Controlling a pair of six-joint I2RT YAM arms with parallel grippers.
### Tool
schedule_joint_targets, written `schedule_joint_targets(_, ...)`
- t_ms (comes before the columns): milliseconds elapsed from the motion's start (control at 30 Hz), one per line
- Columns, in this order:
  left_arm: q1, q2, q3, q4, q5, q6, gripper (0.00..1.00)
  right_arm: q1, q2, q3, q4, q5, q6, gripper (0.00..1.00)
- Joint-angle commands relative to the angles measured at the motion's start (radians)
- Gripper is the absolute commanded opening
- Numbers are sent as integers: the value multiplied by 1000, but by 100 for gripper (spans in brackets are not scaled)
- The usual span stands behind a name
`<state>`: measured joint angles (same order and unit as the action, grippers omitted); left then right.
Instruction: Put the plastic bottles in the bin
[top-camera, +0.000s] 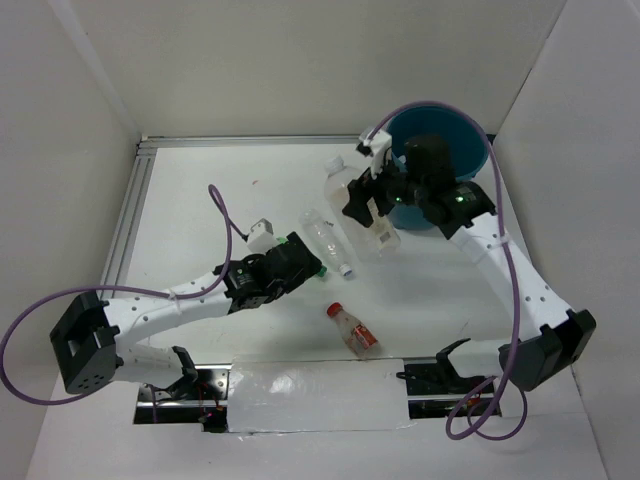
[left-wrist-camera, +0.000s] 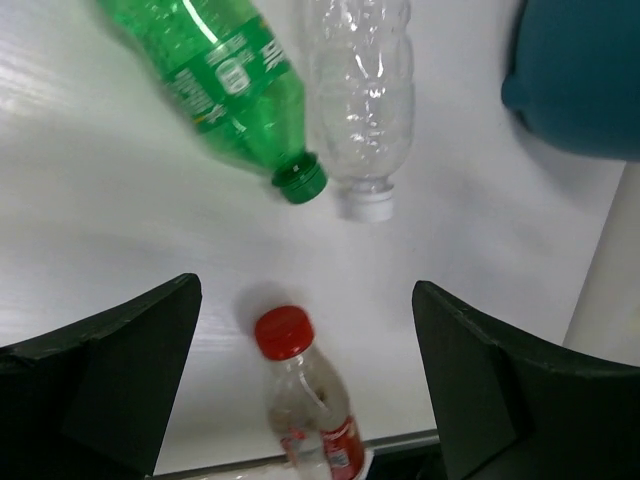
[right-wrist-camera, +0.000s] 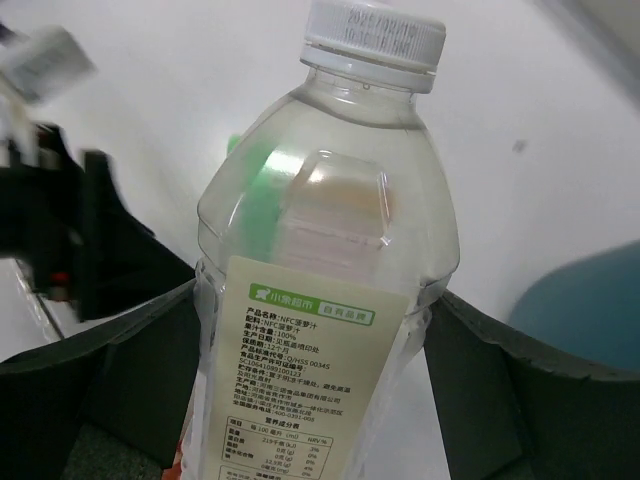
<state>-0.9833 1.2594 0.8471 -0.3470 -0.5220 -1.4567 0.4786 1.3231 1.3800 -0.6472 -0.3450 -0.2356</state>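
In the right end effector (right-wrist-camera: 312, 305), a clear, flat-sided plastic bottle (right-wrist-camera: 330, 200)

Surface (top-camera: 200, 190): white and matte, filling the floor of the enclosure.
Speck (right-wrist-camera: 520, 147): 1 small dark mark on the surface.
Rails (top-camera: 128, 215): 2 silver metal strips, 1 along the left edge and 1 along the far edge, meeting at the far-left corner.
Walls (top-camera: 300, 60): 3 plain white panels at left, far side and right.
Sheet (top-camera: 320, 395): pale, slightly glossy, flat along the near edge.
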Motion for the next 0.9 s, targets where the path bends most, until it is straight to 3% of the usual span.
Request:
schedule_joint_targets(0, 28, 66, 113, -53, -5, -85, 99, -52, -65, 140, 49, -218, -104, 3)
schedule_joint_targets(200, 118, 181, 291, -286, 30, -157, 99, -224, -45, 327, 242, -255, 10, 5)
schedule_joint_targets(400, 235, 208, 224, -239, 101, -143, 99, -385, 37, 358, 434, -31, 22, 6)
schedule_joint_targets(533, 281, 256, 213, -210, 125, -85, 99, -509, 105, 292, 523, -69, 12, 14)
schedule_joint_targets(700, 281, 362, 280, -210, 134, -65, 99, -580, 175, 303, 431, -166, -14, 100)
schedule_joint_targets(867, 290, 451, 328, -210, 134, -77, 99, -627, 116, 291, 364, -323, 4, 100)
